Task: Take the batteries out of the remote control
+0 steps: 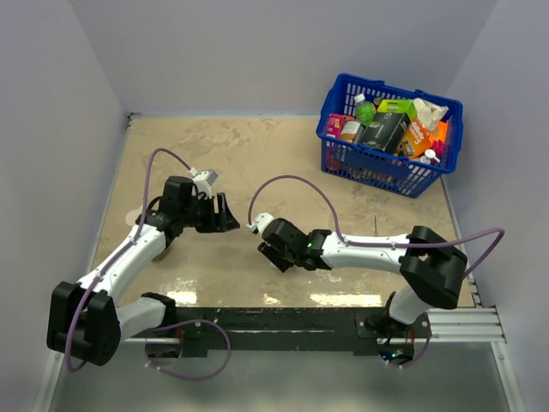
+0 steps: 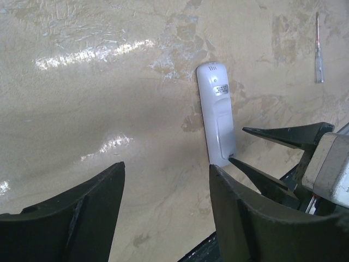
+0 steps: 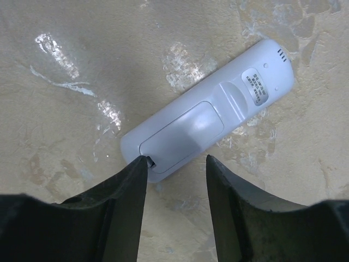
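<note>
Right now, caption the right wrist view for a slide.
Remote control lies back-up on the table, battery cover still on; right gripper, jaws open, at its cover end.

Remote control (image 3: 210,123) is plain white with a little grey label (image 3: 256,87). Table (image 1: 257,154) is blotchy tan, basket (image 1: 377,167) bright blue, cables (image 1: 288,178) purple.

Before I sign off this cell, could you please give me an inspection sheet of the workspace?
Surface: beige table, mottled, glare patches.
Job's things: remote lying back-up, cover on; batteries not seen.
Clutter: blue basket of groceries at far right; thin clear stick.
Grippers: left gripper open, remote just ahead; right gripper open, tips at remote's cover end.
Cables: purple cables looping off both arms.
Surroundings: pale walls on three sides.
</note>
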You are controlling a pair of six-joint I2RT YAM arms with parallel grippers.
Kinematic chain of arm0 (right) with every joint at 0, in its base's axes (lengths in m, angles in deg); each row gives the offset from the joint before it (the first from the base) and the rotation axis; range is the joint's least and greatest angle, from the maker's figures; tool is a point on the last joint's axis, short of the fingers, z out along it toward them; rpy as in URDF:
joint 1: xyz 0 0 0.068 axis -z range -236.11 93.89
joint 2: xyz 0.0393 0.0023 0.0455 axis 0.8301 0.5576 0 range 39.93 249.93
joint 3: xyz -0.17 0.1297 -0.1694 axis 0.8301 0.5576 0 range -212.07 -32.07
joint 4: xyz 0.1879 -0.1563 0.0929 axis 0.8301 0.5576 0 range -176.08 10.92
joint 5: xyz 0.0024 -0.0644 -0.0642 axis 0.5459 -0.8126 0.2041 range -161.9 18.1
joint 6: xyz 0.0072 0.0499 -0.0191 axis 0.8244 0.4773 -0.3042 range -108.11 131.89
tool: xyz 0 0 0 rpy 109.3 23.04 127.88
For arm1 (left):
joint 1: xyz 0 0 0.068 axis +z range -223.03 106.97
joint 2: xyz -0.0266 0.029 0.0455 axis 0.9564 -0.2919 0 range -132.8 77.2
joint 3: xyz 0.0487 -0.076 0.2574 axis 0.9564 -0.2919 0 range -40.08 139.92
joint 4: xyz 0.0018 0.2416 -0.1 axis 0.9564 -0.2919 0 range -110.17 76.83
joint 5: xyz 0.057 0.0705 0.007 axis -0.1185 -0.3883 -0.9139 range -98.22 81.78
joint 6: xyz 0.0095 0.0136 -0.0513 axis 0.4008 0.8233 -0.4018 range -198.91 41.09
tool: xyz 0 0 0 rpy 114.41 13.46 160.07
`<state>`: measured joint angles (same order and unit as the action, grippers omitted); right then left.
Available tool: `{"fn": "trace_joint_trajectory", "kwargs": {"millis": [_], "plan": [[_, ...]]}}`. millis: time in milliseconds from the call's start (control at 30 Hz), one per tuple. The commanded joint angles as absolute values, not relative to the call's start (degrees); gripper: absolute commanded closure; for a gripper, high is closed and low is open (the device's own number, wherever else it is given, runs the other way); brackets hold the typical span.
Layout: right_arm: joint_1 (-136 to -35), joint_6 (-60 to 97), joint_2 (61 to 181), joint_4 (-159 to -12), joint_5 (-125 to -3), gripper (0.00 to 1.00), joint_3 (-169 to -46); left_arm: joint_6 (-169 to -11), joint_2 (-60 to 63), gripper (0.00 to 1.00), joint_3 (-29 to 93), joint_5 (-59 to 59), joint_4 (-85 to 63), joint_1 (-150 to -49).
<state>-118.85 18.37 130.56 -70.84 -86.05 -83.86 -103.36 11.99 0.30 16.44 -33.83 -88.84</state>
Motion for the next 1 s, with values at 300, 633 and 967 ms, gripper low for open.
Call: {"fn": "trace_joint_trajectory", "kwargs": {"millis": [300,633,967], "plan": [[-118.86,22.42,126.68,-69.65,-97.9,0.53,-86.74,-103.43,13.13,0.33,0.17,16.47,-32.59,-88.85],[-118.87,27.62,123.51,-70.78,-95.48,0.5,-83.14,-103.17,12.86,0.33,0.09,17.09,-32.59,-88.85],[-114.91,34.89,126.5,-72.96,-82.64,0.36,-82.18,-103.43,13.65,0.33,0.17,16.3,-32.85,-88.85]]}}
